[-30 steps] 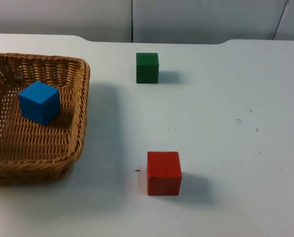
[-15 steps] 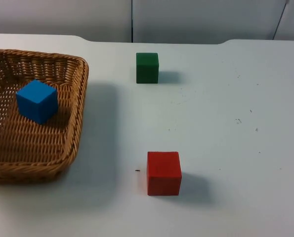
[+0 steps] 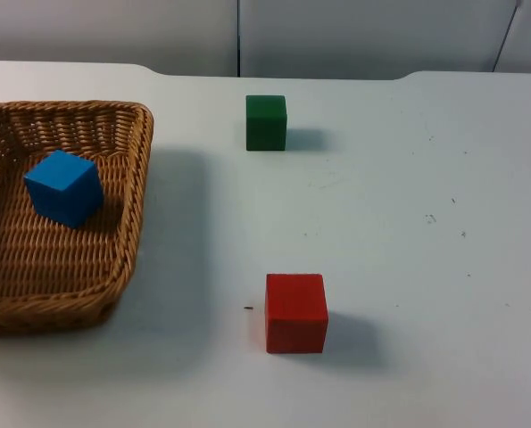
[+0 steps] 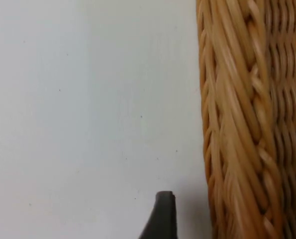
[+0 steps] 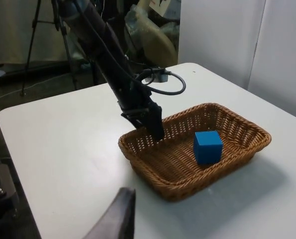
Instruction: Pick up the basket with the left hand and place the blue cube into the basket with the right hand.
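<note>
Although the task names 2 steps, the top view suggests both are nearly complete: the blue cube (image 3: 63,188) already sits inside the basket (image 3: 131,214), which is at the table's (image 3: 408,232) left edge. A green cube (image 3: 266,122) stands toward the far edge and a red cube (image 3: 296,312) toward the near edge, both well apart from the basket. Basket is woven wicker, rectangular with rounded corners and sloping walls; cubes are smooth, matte, sharp-edged.

Left wrist view: braided wicker rim close up, thick twisted strands, with bare white table beside it.

Right wrist view: left gripper (image 5: 155,130) is at the basket's rim on the side away from this camera, fingers opening and no longer clamped on the wall. Cube lies on the basket floor, apart from that gripper. For the right gripper, waiting clear of the basket, I cannot tell the finger state.

Judgement: remaining move is to finish letting go and move clear of the basket, gently so the cube stays put.
</note>
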